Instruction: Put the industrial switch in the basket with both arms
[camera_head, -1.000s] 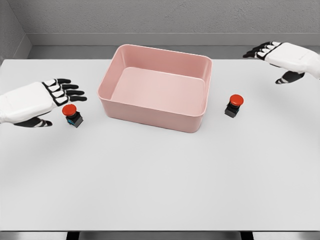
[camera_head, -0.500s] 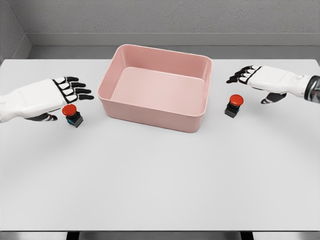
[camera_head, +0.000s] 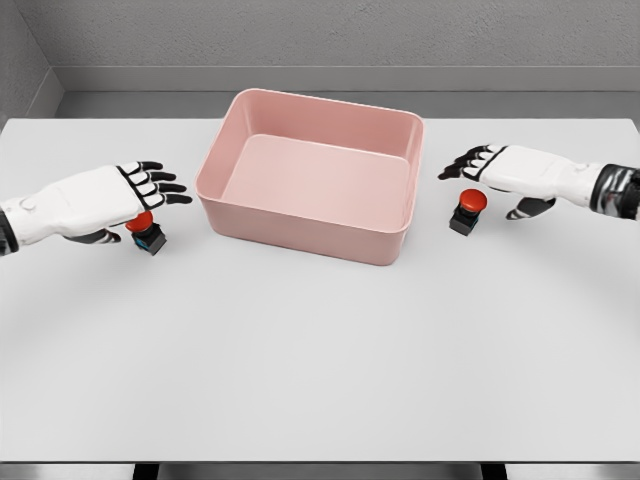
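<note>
Two industrial switches with red mushroom buttons on black bases stand on the white table. The left switch (camera_head: 146, 233) sits left of the pink basket (camera_head: 305, 215), partly under my left hand (camera_head: 140, 195), whose fingers are spread just above it. The right switch (camera_head: 467, 211) stands right of the basket. My right hand (camera_head: 478, 167) hovers open just above and behind that switch, fingers pointing left towards the basket wall. Neither hand holds anything.
The table (camera_head: 320, 350) stretches wide in front of the basket. A grey wall and floor strip lie behind the table's far edge.
Both hands have come in towards their switches: the left one moved right and lower over the left switch, the right one dropped down and left to just above the right switch.
</note>
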